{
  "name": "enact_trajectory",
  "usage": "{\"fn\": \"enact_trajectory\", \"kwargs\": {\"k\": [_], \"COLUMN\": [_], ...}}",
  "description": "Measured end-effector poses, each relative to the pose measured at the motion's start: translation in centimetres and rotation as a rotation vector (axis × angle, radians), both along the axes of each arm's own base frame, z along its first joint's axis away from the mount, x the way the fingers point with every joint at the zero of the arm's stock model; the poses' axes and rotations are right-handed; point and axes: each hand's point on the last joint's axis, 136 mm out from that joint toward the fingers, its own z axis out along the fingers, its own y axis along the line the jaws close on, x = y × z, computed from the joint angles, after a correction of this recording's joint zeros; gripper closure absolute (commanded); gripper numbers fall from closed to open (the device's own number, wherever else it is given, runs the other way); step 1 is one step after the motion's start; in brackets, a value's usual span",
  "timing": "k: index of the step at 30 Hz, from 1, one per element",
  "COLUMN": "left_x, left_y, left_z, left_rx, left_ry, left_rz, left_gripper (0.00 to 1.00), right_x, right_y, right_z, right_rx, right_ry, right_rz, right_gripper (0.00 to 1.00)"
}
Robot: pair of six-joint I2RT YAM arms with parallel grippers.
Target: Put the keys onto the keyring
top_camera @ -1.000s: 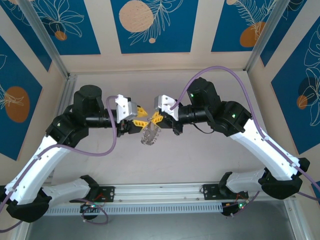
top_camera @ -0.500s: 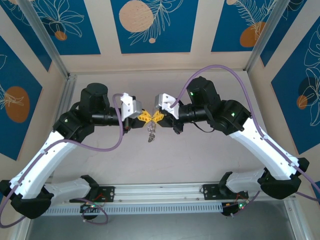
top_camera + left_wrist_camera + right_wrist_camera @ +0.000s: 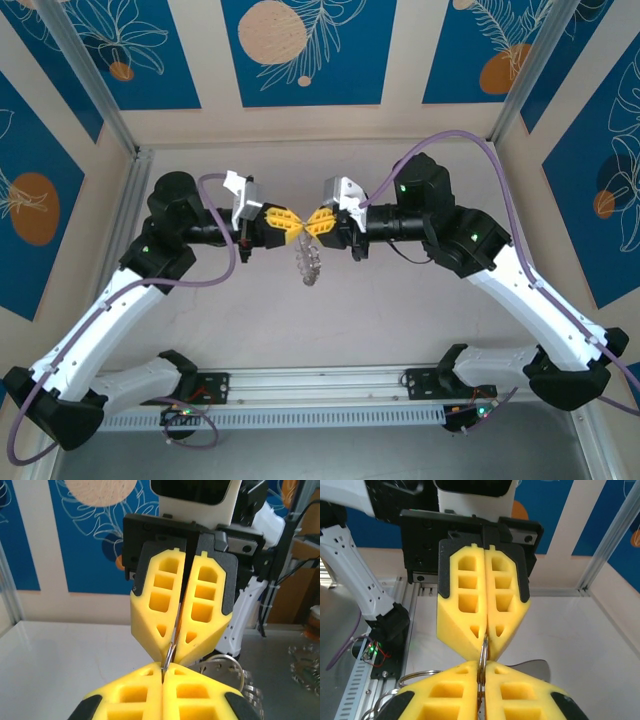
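The left hand (image 3: 292,223) and right hand (image 3: 309,224) have shifted toward the back since a second ago. The left fingers, spread then, are now closed.
The left hand is clamped tight, and its yellow fingertips meet the right hand's head-on above the middle of the surface (image 3: 400,300). Each wrist view shows a thin metal edge running from one hand's seam straight into the other's. Both are pinched on the keyring (image 3: 308,258), the right with the barest slit between its fingers. The hoop hangs down from the joined tips, nearly edge-on from above, with its fringe of silvery keys (image 3: 311,274) dangling at the lower end.
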Motion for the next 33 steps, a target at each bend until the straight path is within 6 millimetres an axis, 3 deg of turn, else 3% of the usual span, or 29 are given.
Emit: {"fn": "enact_trajectory", "kwargs": {"k": [7,16,24,33], "left_x": [-1.0,-0.8,-1.0,-1.4], "left_y": [0.0,-0.4,-0.3,-0.2], "left_z": [1.9,2.9,3.5,4.4], "left_rx": [-0.082,-0.166,-0.199,-0.23], "left_ry": [0.012,0.058,0.072,0.09], "left_rz": [-0.08,-0.149,-0.168,-0.216], "left_gripper": [1.0,1.0,1.0,1.0], "right_x": [-1.0,-0.9,-0.8,-1.8], "right_y": [0.1,0.0,0.1,0.0], "right_z": [1.8,2.4,2.9,3.3], "right_rx": [0.068,0.09,0.114,0.151], "right_ry": [-0.025,-0.039,-0.053,-0.073], "right_rz": [0.048,0.052,0.055,0.099], "right_gripper": [0.9,0.83,0.89,0.8]}}
